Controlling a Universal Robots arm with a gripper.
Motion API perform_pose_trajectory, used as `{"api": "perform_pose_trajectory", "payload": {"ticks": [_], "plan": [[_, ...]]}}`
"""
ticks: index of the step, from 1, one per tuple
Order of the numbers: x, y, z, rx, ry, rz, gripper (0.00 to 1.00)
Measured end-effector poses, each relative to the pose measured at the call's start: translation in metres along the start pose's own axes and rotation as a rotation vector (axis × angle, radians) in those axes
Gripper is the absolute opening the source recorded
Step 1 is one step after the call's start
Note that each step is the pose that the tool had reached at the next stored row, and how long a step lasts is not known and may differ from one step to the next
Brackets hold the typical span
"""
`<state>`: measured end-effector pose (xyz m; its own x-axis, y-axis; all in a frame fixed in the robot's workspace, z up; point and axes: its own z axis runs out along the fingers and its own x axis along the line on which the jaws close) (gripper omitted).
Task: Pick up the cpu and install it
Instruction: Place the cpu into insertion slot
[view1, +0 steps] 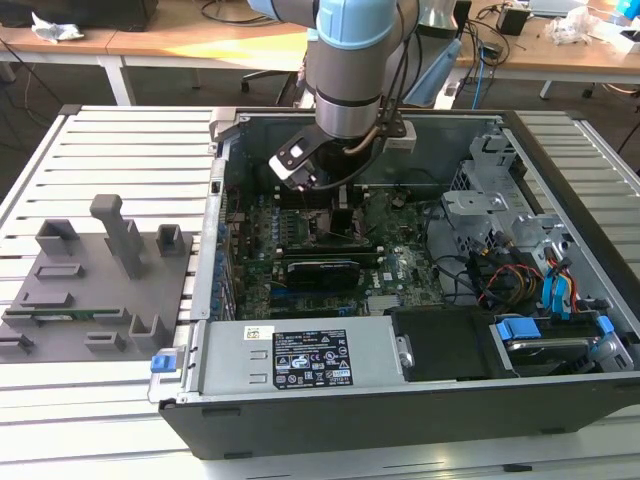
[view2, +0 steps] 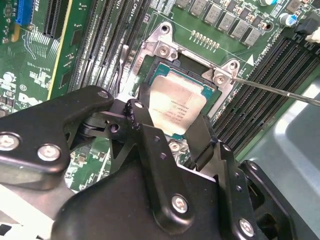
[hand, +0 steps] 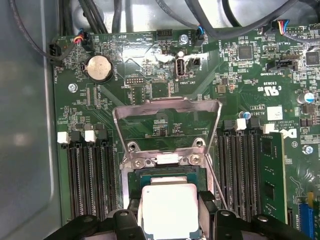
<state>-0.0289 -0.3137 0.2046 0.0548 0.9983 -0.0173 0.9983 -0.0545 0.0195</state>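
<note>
Item: small flat square cpu (view2: 175, 107), shiny silver metal top, thin green border.
Location: at the black-and-metal socket frame (view2: 162, 47) on the green motherboard (hand: 150, 75), inside the dark open computer case (view1: 400, 410). In the exterior view this is about 10 o'clock from the case's centre. The case stands on the white slatted bench (view1: 100, 150).
Progress: pick-up done, cpu lined up over the socket. Cannot tell whether it is fully seated.
Outstanding: cpu not released. Silver hinged load plate (hand: 167, 103) stands raised and the thin wire lever (view2: 280, 92) is unlatched.
Fingers: black metal fingers (view2: 201, 134) set narrow, apparently pressed against two opposite cpu edges.
</note>
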Motion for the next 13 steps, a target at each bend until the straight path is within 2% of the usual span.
{"api": "perform_pose_trajectory", "payload": {"ticks": [13], "plan": [[0.0001, 0.0001, 0.0025, -0.0002, 0.0002, -0.015, 0.53]]}}
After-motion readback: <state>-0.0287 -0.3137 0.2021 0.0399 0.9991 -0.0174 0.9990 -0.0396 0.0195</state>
